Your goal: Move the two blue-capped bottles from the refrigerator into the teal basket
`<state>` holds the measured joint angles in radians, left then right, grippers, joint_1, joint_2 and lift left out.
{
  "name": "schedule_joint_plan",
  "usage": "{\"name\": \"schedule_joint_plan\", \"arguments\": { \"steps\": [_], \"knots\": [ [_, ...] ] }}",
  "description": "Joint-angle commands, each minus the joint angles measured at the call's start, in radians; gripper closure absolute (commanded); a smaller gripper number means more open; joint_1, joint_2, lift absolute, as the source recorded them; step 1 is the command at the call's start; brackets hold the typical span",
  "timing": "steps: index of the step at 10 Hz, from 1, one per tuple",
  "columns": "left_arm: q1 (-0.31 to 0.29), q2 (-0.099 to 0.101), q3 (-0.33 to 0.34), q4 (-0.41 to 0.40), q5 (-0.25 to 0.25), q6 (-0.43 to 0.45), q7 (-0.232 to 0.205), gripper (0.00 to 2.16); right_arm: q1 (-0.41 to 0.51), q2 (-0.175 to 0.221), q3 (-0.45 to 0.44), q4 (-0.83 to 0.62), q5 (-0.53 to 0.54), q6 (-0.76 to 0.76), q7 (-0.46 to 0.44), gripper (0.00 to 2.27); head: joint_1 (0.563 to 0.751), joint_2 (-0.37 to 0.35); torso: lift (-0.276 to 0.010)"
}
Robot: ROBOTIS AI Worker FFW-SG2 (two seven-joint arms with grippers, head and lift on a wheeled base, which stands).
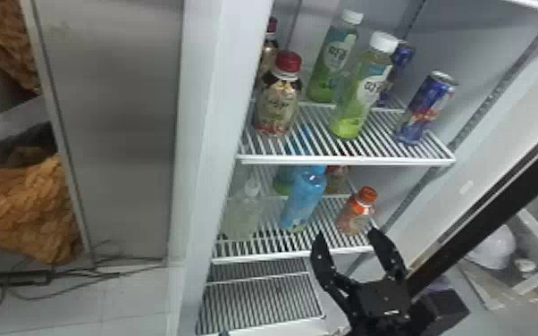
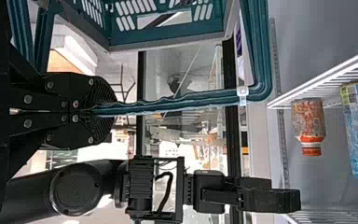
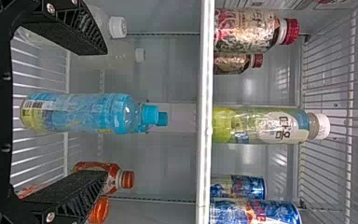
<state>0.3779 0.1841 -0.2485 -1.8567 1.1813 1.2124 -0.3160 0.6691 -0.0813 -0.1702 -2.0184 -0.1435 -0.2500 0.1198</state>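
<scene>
In the head view my right gripper [image 1: 346, 236] stands open before the middle shelf, just short of the front blue-capped bottle [image 1: 304, 201]; a second blue bottle [image 1: 285, 179] is behind it. The right wrist view has the front bottle [image 3: 81, 113] upright between the spread fingers of the right gripper [image 3: 105, 113], not gripped, with the rear bottle's blue cap [image 3: 162, 119] just past its cap. In the left wrist view my left gripper [image 2: 106, 110] is shut by the handle of the teal basket [image 2: 168, 38], outside the refrigerator.
An orange-capped bottle [image 1: 355, 214] stands right of the blue ones, a clear bottle [image 1: 243, 216] left. The upper shelf edge [image 1: 348, 160] runs above them, carrying green bottles [image 1: 359, 94], red-capped bottles and cans [image 1: 426, 109]. The refrigerator's left wall [image 1: 205, 134] rises beside the shelves.
</scene>
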Motion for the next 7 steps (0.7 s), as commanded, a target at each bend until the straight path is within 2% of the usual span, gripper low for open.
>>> {"name": "schedule_joint_plan", "arguments": {
  "steps": [1,4,7],
  "knots": [
    [0.000,0.000,-0.002,0.000,0.001,0.000,0.000,1.14,-0.016,-0.002,0.000,0.022,-0.001,0.000,0.000,0.10,0.695,-0.350,-0.138],
    [0.000,0.000,-0.002,0.000,0.003,0.000,0.000,1.14,-0.075,-0.009,0.008,0.086,0.001,-0.013,-0.002,0.10,0.695,-0.350,-0.138],
    [-0.005,0.000,-0.003,0.000,0.004,0.000,0.000,1.14,-0.178,-0.018,0.025,0.203,0.004,-0.057,-0.002,0.10,0.695,-0.350,-0.138]
  ]
}}
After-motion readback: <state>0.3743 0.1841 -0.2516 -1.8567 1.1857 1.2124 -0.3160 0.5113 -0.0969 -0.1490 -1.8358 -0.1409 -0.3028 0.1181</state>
